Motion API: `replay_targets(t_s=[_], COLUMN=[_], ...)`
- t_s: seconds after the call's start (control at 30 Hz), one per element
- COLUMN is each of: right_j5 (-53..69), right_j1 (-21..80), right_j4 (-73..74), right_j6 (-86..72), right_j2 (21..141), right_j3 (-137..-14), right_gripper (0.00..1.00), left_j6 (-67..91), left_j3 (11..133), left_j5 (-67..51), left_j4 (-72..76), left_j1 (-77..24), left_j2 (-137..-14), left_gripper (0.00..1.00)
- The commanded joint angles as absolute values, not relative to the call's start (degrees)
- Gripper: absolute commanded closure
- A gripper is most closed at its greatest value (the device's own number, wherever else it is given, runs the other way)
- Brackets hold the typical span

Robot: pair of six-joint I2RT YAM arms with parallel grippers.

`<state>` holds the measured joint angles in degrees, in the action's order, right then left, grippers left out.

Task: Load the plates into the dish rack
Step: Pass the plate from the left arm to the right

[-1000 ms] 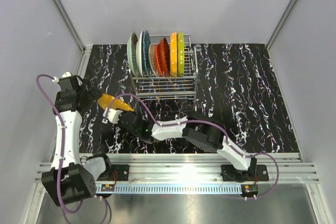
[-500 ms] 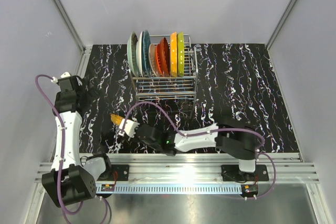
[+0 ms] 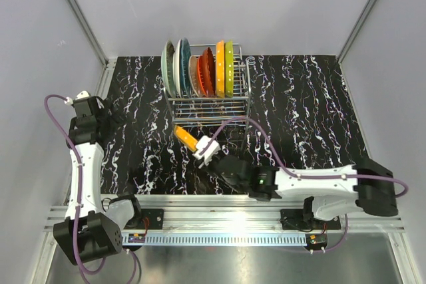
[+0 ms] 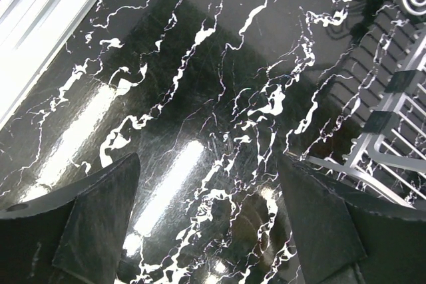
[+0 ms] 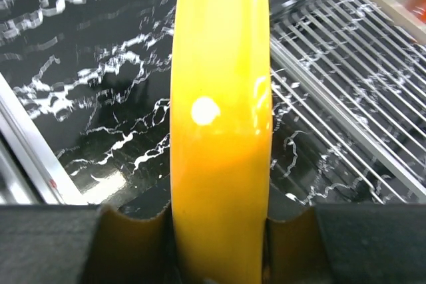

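The chrome wire dish rack (image 3: 208, 112) stands at the back of the table with several plates (image 3: 198, 70) upright in its slots, from mint green and teal on the left to orange and yellow-green on the right. My right gripper (image 3: 200, 149) is shut on an orange-yellow plate (image 3: 186, 138), held edge-on just in front of the rack's near left corner. In the right wrist view the plate (image 5: 219, 118) sits between the fingers with the rack's wire base (image 5: 346, 98) to its right. My left gripper (image 4: 210, 231) is open and empty over bare table at the far left.
The table (image 3: 306, 111) is black marble with white veins, walled by grey panels on three sides. The left arm (image 3: 83, 157) stands along the left edge. The right arm (image 3: 313, 181) stretches across the near edge. The rack's corner (image 4: 393, 144) shows in the left wrist view.
My right gripper has carried the orange-yellow plate rightward from the left side to the front of the rack, turning it edge-on. The left arm has stayed in place.
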<state>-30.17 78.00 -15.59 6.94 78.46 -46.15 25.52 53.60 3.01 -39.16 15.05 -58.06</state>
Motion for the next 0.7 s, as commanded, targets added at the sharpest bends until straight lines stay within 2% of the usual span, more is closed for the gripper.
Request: replay_targets(t_s=[0.0,0.13,0.33,0.57,0.67], right_j5=[-35.2,-35.9,-42.1,-52.4,-57.3], right_j1=[78.1,78.1,78.1,78.0,76.8], right_j4=[-19.3,-11.1,-4.3,-6.1,-13.3], right_j6=[1.9,0.4,-2.6,7.5,12.7], right_j2=[69.0,59.9,47.3,45.1,45.4], right_j3=[-45.6,-46.3,-48.8,-54.5,-55.1], right_gripper=[1.00,1.00,1.00,1.00,1.00], left_j6=[25.0,25.0,24.8,24.4,24.3], left_j3=[53.3,53.9,53.9,53.9,53.9], left_j5=[2.1,1.4,0.6,0.4,0.7], left_j4=[-36.5,-36.8,-36.8,-36.7,-36.7], left_j1=[15.0,15.0,15.0,15.0,15.0], left_j2=[-56.5,-57.5,-57.0,-56.3,-56.3], left_gripper=[0.11,0.04,0.01,0.01,0.01])
